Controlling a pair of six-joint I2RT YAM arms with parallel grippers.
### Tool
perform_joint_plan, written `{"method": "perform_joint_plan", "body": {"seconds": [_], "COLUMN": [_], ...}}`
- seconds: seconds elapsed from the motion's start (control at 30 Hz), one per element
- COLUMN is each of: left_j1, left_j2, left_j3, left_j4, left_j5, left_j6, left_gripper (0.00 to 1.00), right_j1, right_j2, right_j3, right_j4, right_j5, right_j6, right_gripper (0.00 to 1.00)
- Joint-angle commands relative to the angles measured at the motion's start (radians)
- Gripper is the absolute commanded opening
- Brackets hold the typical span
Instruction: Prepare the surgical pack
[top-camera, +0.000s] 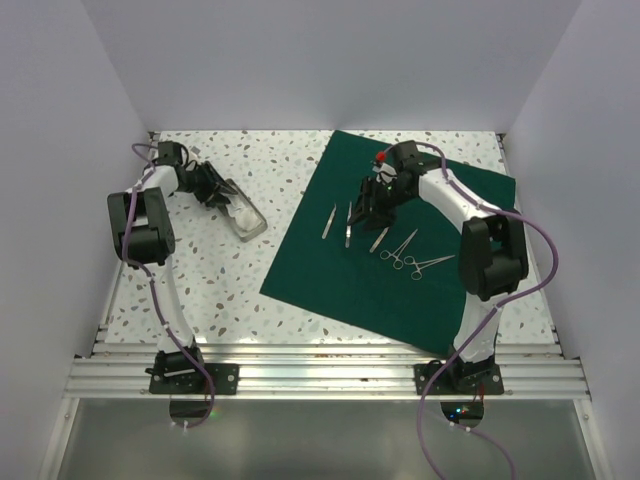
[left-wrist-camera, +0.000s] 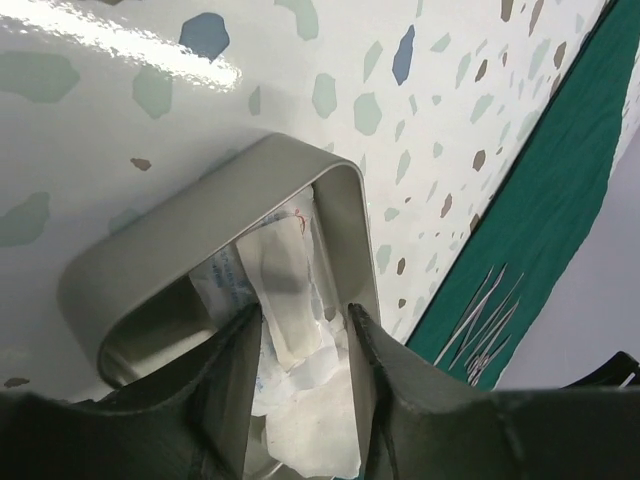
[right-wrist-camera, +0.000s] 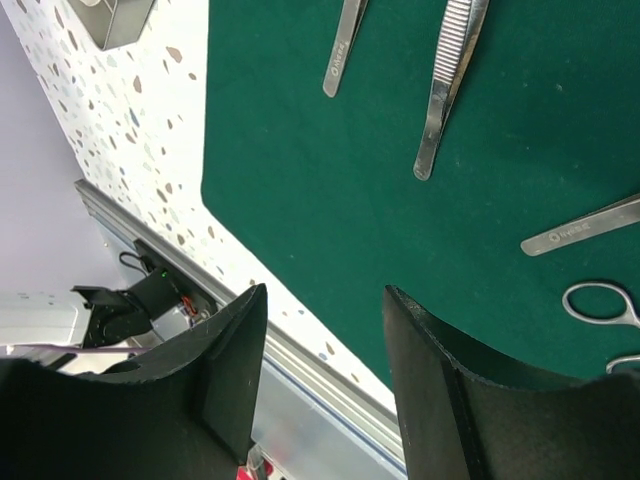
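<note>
The surgical pack is a dark green drape (top-camera: 340, 280) lying flat and unfolded on the right half of the table; its edge (left-wrist-camera: 560, 200) also shows in the left wrist view. Several steel instruments lie on it: tweezers (top-camera: 329, 221), forceps (top-camera: 348, 224) and ring-handled clamps (top-camera: 405, 248). My right gripper (top-camera: 375, 205) hovers above the drape (right-wrist-camera: 400, 230) near the tweezers (right-wrist-camera: 450, 80), open (right-wrist-camera: 325, 290) with nothing between its fingers. My left gripper (top-camera: 215, 190) hangs over a grey tray (left-wrist-camera: 200, 210), jaws apart (left-wrist-camera: 305, 312), with white gauze packets (left-wrist-camera: 285, 270) in the gap below.
The tray (top-camera: 258, 228) sits at the back left on the speckled tabletop (top-camera: 220, 290). White walls enclose the table on three sides. A ribbed metal rail (top-camera: 320, 375) with both arm bases runs along the near edge.
</note>
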Motion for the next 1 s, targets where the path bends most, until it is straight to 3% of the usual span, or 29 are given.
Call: {"method": "perform_joint_plan", "body": {"seconds": [0.0, 0.17, 0.43, 0.6, 0.7, 0.83, 0.97], "left_j1": [0.002, 0.002, -0.023, -0.11, -0.208, -0.3, -0.324], "left_j2": [-0.067, -0.127, -0.27, -0.371, -0.423, -0.484, -0.538], "left_j3": [0.004, -0.027, -0.045, -0.093, -0.151, -0.263, -0.347], "left_j4": [-0.034, -0.048, -0.054, -0.063, -0.063, -0.026, 0.003], "left_j5": [-0.034, -0.051, -0.063, -0.086, -0.107, -0.091, -0.045], "left_j6": [0.031, 0.045, 0.083, 0.137, 0.206, 0.255, 0.269], "left_gripper": [0.45, 0.49, 0.52, 0.54, 0.56, 0.57, 0.59], "right_j1": [0.0, -0.003, -0.083, -0.184, -0.195, -0.146, -0.092], "right_j2": [0.004, 0.009, -0.071, -0.152, -0.163, -0.082, -0.013], "right_j3": [0.001, 0.007, -0.049, -0.168, -0.18, -0.093, -0.007], "right_j4": [-0.004, -0.002, -0.088, -0.139, -0.116, -0.093, -0.094], "right_j5": [-0.004, 0.007, 0.316, 0.479, 0.496, 0.508, 0.513], "right_j6": [0.004, 0.03, 0.171, 0.251, 0.218, 0.173, 0.196], "right_gripper": [0.54, 0.54, 0.53, 0.51, 0.5, 0.51, 0.51]}}
